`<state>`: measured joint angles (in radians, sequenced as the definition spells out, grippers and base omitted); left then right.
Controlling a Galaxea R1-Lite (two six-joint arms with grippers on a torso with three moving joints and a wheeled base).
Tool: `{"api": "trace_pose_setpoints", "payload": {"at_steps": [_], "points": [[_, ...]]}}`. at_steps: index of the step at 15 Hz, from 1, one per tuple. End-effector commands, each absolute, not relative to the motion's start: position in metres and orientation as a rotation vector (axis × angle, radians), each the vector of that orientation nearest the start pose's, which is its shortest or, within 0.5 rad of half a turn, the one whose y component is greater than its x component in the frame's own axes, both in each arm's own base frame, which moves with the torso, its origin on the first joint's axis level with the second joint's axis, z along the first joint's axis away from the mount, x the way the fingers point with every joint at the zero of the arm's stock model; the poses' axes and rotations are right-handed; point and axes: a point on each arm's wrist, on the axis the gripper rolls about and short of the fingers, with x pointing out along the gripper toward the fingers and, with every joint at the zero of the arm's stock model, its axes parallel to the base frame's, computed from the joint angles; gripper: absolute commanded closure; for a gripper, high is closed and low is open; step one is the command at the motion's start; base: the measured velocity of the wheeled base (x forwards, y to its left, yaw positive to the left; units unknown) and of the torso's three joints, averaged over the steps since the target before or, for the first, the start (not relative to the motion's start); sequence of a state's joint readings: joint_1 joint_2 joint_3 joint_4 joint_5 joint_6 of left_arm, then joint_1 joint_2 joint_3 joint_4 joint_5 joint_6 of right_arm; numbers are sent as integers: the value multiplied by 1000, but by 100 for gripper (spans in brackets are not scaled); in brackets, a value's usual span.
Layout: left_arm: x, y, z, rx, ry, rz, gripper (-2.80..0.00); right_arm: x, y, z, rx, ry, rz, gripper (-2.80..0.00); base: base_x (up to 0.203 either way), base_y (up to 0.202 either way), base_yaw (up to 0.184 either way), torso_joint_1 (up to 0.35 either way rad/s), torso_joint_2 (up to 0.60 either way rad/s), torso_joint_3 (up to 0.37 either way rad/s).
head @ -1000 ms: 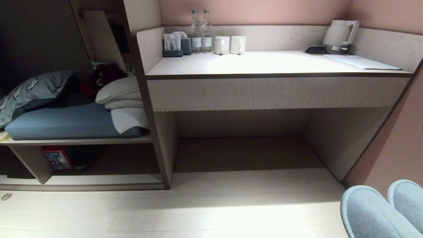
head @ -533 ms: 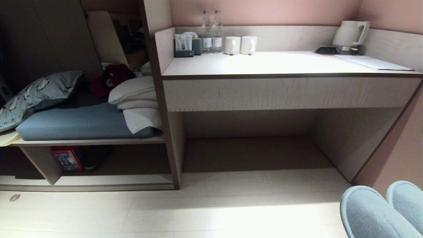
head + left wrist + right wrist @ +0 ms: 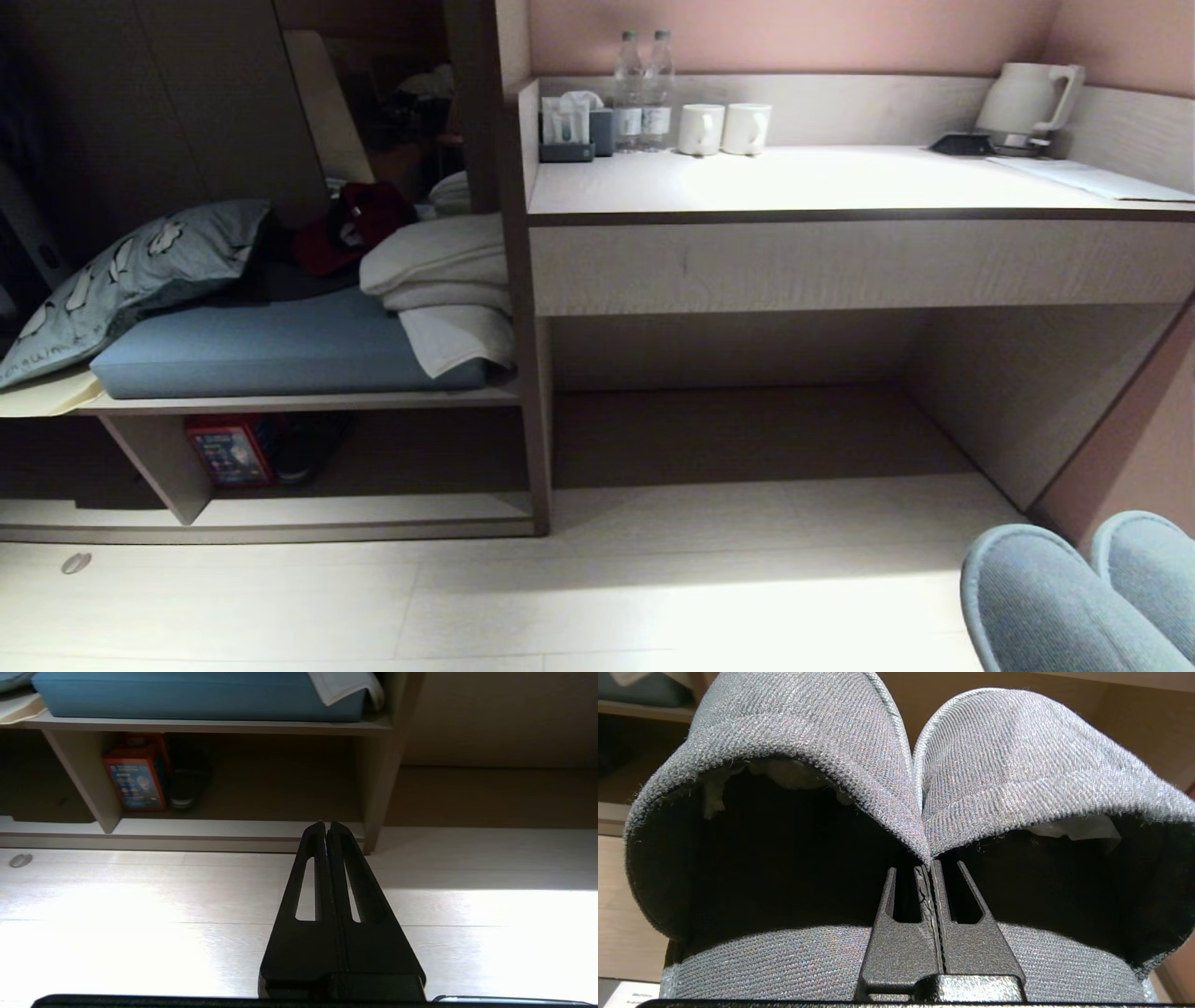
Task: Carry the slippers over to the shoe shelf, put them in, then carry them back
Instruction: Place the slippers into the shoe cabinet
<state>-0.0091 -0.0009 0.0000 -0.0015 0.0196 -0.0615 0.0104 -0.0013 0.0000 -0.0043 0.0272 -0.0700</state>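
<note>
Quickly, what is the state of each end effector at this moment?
Left end effector: closed, holding nothing, above the floor before the shoe shelf.
Right end effector: closed on the slippers, pinching both where their inner edges meet.

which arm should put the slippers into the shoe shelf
Right. The right gripper is already shut on the slippers where their inner edges meet. The left gripper is shut and empty, pointing toward the shoe shelf.
</note>
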Motion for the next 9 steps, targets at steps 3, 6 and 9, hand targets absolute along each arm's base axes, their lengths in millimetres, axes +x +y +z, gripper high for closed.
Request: {"api": "trace_pose_setpoints", "payload": {"at_steps": [3, 6, 9], "points": [[-23, 1, 76, -63, -2, 11, 0, -23, 0, 76, -71, -7, 38, 0, 0, 196, -4, 2, 3, 3], [-23, 1, 76, -62, -2, 11, 0, -23, 0, 76, -71, -7, 38, 0, 0, 195, -2, 3, 1, 6], [-23, 1, 76, -63, -2, 11, 0, -23, 0, 76, -71, -7, 38, 0, 0, 197, -4, 4, 4, 2]]}}
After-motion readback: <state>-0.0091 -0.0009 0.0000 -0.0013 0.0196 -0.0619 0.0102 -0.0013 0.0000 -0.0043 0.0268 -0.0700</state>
